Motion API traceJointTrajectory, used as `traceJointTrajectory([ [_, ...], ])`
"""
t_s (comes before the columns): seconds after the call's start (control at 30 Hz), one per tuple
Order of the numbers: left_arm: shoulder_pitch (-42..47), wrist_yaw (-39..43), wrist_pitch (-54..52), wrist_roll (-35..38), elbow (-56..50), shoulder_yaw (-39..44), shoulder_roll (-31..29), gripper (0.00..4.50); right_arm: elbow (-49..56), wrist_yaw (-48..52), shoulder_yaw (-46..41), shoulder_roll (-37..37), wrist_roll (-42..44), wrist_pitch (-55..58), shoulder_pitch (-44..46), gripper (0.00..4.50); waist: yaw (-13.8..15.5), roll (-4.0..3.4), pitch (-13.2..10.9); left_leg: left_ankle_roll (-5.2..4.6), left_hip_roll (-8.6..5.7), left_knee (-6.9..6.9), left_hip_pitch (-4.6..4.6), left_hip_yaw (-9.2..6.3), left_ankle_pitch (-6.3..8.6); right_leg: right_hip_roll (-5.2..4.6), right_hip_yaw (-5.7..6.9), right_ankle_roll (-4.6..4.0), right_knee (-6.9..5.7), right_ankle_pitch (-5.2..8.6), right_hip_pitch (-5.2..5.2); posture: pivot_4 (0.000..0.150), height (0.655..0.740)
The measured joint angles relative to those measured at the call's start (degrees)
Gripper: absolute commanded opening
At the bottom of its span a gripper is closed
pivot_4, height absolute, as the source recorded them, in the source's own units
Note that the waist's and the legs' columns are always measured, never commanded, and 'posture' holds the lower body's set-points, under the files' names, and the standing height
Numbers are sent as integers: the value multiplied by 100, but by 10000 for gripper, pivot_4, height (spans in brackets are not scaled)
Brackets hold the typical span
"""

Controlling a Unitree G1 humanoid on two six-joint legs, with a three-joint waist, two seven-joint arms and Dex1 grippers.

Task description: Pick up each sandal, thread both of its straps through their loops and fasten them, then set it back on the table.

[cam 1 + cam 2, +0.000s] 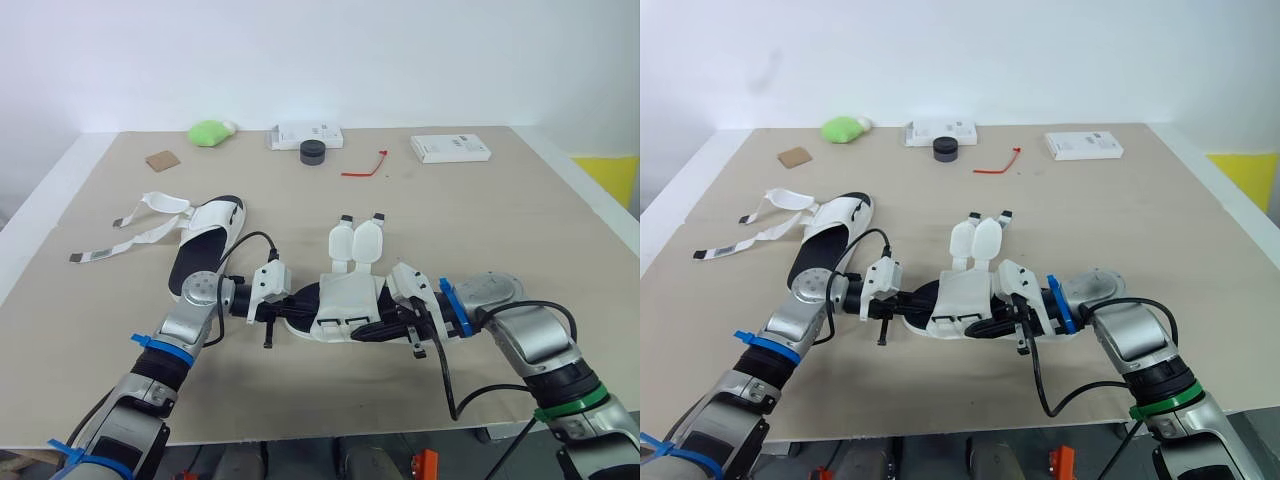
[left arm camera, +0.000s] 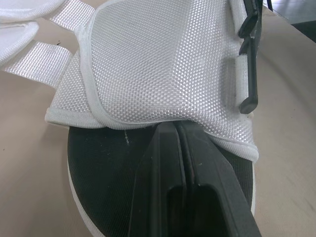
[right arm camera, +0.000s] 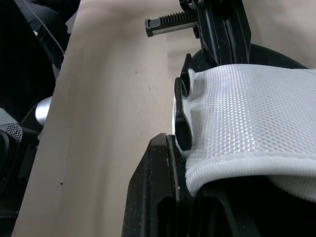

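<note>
Both arms were bent inward, forearms low and pointing at each other. The left gripper (image 1: 298, 301) sat at 7 o'clock aimed toward 3, and the right gripper (image 1: 370, 328) sat at 5 aimed toward 9. Each had its fingers pinched tight on the sandal (image 1: 345, 292).

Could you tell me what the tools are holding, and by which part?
Both tools are on the near sandal: the right tool seems to pinch its white upper by the black loops; the left tool meets the opposite edge, grip unclear.
</note>
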State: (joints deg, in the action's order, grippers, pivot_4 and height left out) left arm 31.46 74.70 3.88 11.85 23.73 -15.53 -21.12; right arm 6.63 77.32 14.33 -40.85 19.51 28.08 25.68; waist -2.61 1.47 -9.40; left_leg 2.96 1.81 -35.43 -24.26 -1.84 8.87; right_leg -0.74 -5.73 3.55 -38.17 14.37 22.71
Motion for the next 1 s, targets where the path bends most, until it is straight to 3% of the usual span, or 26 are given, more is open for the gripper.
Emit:
traceJointTrajectory([
  [0.37, -102, -50, -24, 104, -7, 9, 8, 955, 47, -9, 0, -2, 9, 87, -13, 0, 0, -2, 30, 1, 0, 5, 0, 0, 3, -1, 1, -5, 2, 7, 2, 1500, 7400],
  [0.47, -145, -74, -24, 147, -14, 29, 5, 8661, 81, -21, 0, -9, 13, 105, -30, 0, 0, -3, 36, 0, 0, 6, 0, 0, 5, -1, 1, -7, 2, 11, 3, 1500, 7400],
  [0.7, -171, -140, -168, 229, -23, 164, -33, 38657, 185, -16, 0, -40, 50, 157, -60, 0, -2, -3, 38, -12, 0, 8, -1, 2, 21, -1, 1, -8, 2, 26, 4, 1500, 7400],
  [0.73, -172, -178, -192, 229, -18, 187, -32, 41179, 193, -13, 0, -40, 50, 160, -62, 0, -3, -3, 38, -14, 0, 8, -2, 2, 22, -1, 1, -9, 2, 26, 5, 1500, 7400],
  [0.8, -170, -203, -253, 229, -3, 217, -32, 44314, 200, 15, 0, -40, 50, 164, -75, 0, -4, -3, 37, -18, 0, 8, -2, 2, 28, 0, 1, -12, 2, 32, 6, 1500, 7400],
  [1.0, -209, -165, -246, 218, -97, 213, -71, 44314, 205, 30, 1, -37, 73, 164, -91, 0, -4, -3, 37, -25, 0, 11, -3, 2, 41, 1, 1, -13, 2, 43, 7, 1500, 7400],
])
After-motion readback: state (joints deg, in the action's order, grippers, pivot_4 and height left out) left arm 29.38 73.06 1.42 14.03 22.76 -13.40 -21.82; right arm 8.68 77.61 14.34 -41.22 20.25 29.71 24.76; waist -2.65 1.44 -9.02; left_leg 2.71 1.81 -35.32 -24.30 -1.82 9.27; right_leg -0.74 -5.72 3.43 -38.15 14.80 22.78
